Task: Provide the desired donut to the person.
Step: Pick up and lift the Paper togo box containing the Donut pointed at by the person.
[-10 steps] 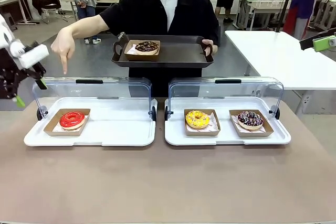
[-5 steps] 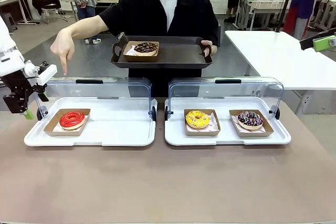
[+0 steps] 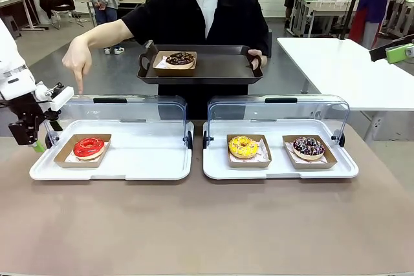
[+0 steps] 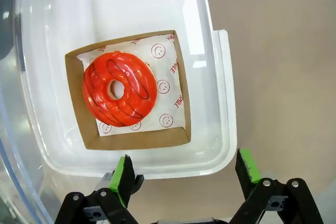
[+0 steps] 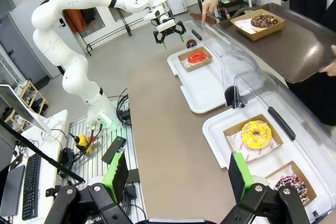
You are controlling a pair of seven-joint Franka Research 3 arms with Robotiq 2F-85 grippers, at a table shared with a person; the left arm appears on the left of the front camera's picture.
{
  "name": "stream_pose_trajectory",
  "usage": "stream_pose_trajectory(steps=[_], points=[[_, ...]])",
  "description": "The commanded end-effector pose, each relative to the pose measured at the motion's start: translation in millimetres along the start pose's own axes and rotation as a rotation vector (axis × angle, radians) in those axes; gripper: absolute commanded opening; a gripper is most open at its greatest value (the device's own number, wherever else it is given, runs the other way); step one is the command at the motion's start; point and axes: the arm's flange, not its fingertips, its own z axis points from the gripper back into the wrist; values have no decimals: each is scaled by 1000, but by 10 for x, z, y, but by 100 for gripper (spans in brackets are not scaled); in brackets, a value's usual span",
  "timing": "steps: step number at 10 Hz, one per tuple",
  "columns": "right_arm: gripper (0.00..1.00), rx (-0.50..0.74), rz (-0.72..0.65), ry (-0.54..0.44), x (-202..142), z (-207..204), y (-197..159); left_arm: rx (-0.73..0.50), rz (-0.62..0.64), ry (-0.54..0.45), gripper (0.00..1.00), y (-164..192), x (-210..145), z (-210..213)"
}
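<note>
While the person across the tabletop points one hand straight down, index finger over the raised clear lid of the white tray on the robot's left, the left pincer hangs just off that tray's outer end with its jaws spread wide and nothing between them. Looking down its fingers, the red-glazed donut lies directly ahead in a brown card boat lined with smiley-print paper. The pincer seems to be clear of the tray's rim, though I can't be sure from where I stand. The person's other hand holds up a dark serving tray at chest height, and a chocolate donut in its own card boat sits at one end of it. A second white tray, lid likewise up, carries a yellow donut and a dark sprinkled donut side by side. The right pincer is wide open and empty too, held high over the robot's side of the tabletop.
</note>
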Motion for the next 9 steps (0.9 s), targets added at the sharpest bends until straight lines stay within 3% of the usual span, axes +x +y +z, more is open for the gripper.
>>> stream_pose_trajectory(steps=[1,4,9], points=[[100,8,11,-13,15,-6,2,3,1,3,100,-6,-9,0],[100,8,11,-13,15,-6,2,0,0,0,100,0,-1,0],[100,8,11,-13,15,-6,2,113,88,70,100,-144,106,-362]])
